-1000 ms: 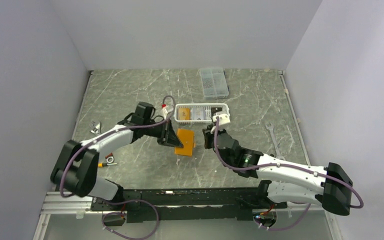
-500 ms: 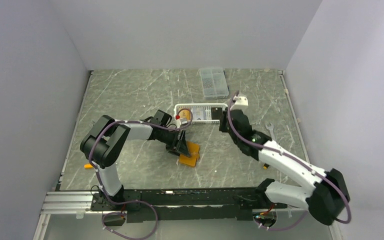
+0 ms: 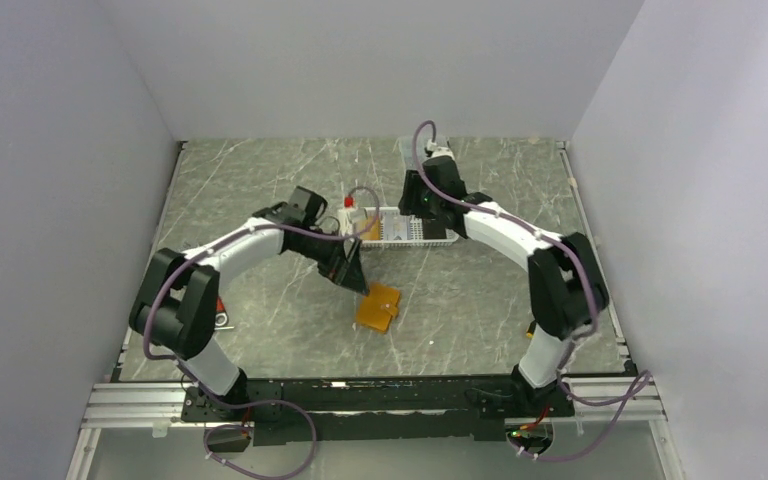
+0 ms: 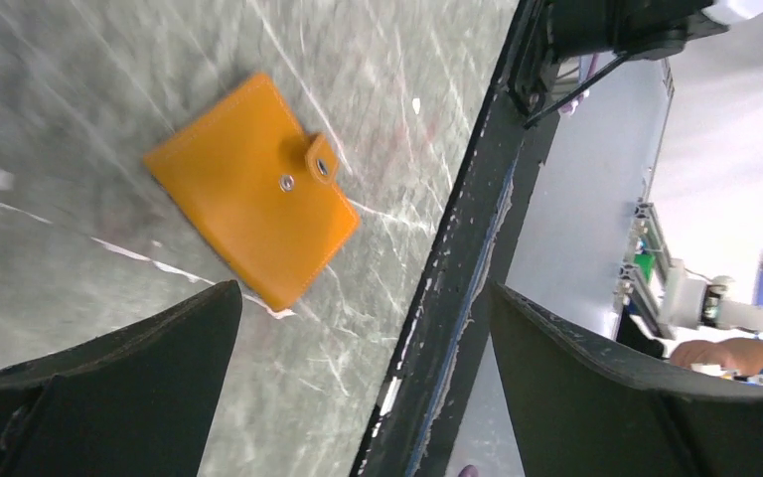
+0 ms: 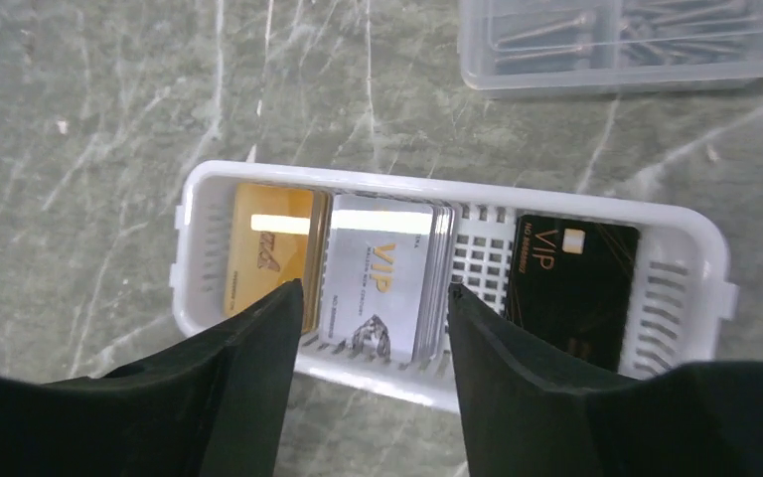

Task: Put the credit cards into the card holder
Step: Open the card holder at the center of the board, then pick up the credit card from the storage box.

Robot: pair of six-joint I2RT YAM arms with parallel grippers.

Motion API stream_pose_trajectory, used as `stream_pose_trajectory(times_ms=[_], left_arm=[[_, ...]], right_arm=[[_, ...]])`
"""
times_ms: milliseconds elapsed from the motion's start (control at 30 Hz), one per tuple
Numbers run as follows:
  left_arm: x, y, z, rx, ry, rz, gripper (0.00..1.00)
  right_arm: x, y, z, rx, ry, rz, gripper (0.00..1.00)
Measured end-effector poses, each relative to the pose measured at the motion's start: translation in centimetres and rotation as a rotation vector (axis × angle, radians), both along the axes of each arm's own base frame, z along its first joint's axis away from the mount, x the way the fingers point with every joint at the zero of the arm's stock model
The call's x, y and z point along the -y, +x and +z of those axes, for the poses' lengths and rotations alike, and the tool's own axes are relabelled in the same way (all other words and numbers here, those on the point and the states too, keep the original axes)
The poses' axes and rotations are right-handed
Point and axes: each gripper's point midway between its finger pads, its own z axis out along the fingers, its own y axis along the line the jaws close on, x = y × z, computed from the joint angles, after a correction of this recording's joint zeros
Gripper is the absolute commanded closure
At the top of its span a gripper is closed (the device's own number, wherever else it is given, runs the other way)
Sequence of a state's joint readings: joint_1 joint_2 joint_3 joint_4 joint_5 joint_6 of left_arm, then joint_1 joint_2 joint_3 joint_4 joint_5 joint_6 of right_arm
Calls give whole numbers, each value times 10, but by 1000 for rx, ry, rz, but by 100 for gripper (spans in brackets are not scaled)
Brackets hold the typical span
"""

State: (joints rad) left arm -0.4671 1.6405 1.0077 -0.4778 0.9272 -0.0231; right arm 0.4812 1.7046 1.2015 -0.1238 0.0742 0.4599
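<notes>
The orange card holder (image 3: 378, 307) lies folded on the table with its snap tab over the edge, also seen as the card holder (image 4: 253, 204) in the left wrist view. My left gripper (image 3: 352, 272) hangs just up-left of it, open and empty; the left gripper (image 4: 363, 298) has only table between its fingers. The credit cards lie in a white slotted basket (image 5: 700, 248): a gold card (image 5: 268, 253), a pale blue stack (image 5: 382, 273) and a black card (image 5: 571, 278). My right gripper (image 5: 373, 293) hovers open above the pale stack; from above, the right gripper (image 3: 415, 215) is over the basket (image 3: 390, 238).
A clear compartment box (image 5: 626, 40) sits just behind the basket, partly covered by the right arm in the top view. The table's black front rail (image 4: 457, 258) runs close to the card holder. Grey walls close in three sides.
My left gripper opened, let go of the card holder and drew back up-left; the holder now lies on the table. My right arm swung back over the basket and opened.
</notes>
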Motion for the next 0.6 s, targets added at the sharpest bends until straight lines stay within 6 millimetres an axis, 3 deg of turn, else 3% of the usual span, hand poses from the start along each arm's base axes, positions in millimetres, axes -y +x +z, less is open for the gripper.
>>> stream_pose_trajectory(times_ms=[67,267,433,600], left_arm=[[-7,14,25,55,-24,-16,1],[-32,58,81,173,-83,16,1],[-46,89,86,178,-65,90,2],[-46,102,84,167,-34,123,3]], right_arm=[[-7,8,-15,-25,-12,15,30],[-9,12,-59,-104,-63,26,27],[-10,9,-76,-133,-84,28,26],[-14,7,-91,-154,-98,36,26]])
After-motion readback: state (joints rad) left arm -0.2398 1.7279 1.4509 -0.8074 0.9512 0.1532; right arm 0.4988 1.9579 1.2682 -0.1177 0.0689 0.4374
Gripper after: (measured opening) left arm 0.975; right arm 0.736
